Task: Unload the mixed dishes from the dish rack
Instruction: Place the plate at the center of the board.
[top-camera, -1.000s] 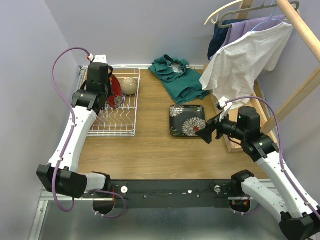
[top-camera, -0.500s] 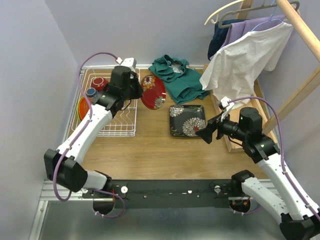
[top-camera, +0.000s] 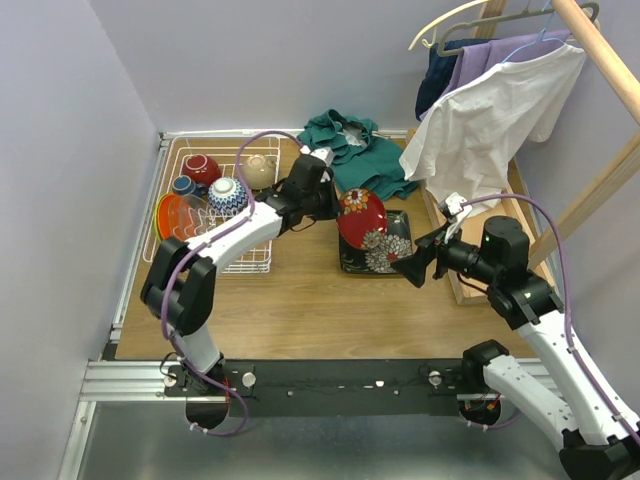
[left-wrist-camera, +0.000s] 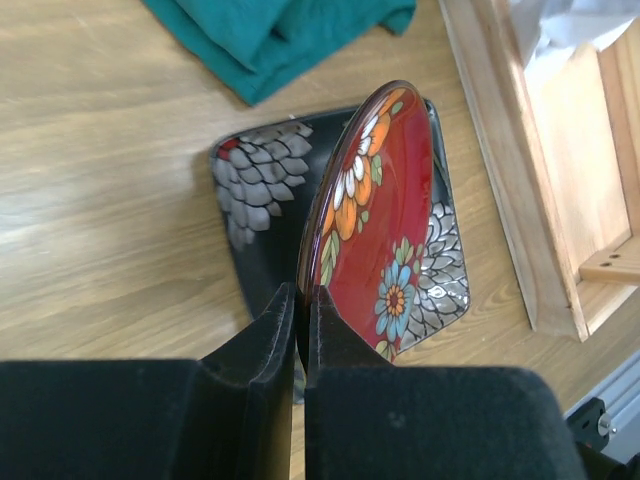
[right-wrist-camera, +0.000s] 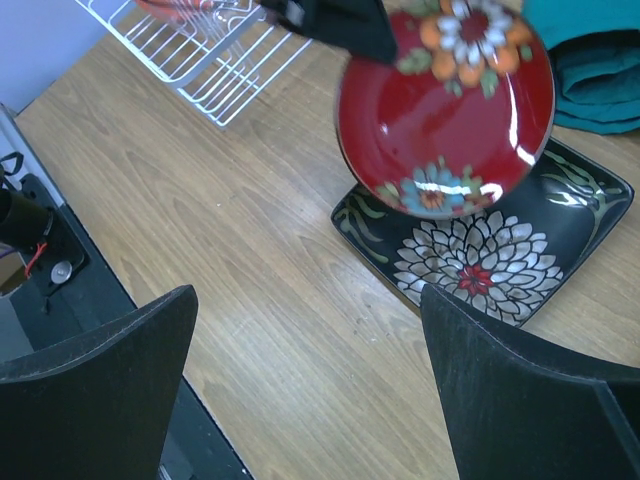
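My left gripper (top-camera: 325, 203) is shut on the rim of a red floral round plate (top-camera: 362, 218) and holds it tilted over the black square floral plate (top-camera: 385, 248), which lies on the table. The left wrist view shows the red plate (left-wrist-camera: 375, 215) edge-on between the pads, above the black plate (left-wrist-camera: 255, 210). My right gripper (top-camera: 412, 268) is open and empty, just right of the black plate; its view shows both plates (right-wrist-camera: 445, 105) (right-wrist-camera: 490, 255). The white wire dish rack (top-camera: 245, 262) at the left holds a red cup (top-camera: 200, 168), dark-blue mug (top-camera: 183, 186), blue-white bowl (top-camera: 228, 196), beige bowl (top-camera: 258, 171) and an orange plate (top-camera: 172, 215).
A teal cloth (top-camera: 352, 158) lies behind the black plate. A long wooden tray (top-camera: 470, 285) runs along the right side. Clothes on hangers (top-camera: 490, 110) hang from a wooden rail at the back right.
My left arm has lifted the red floral plate out of the rack and carried it rightward until it hangs over the black plate. The right arm has barely moved.
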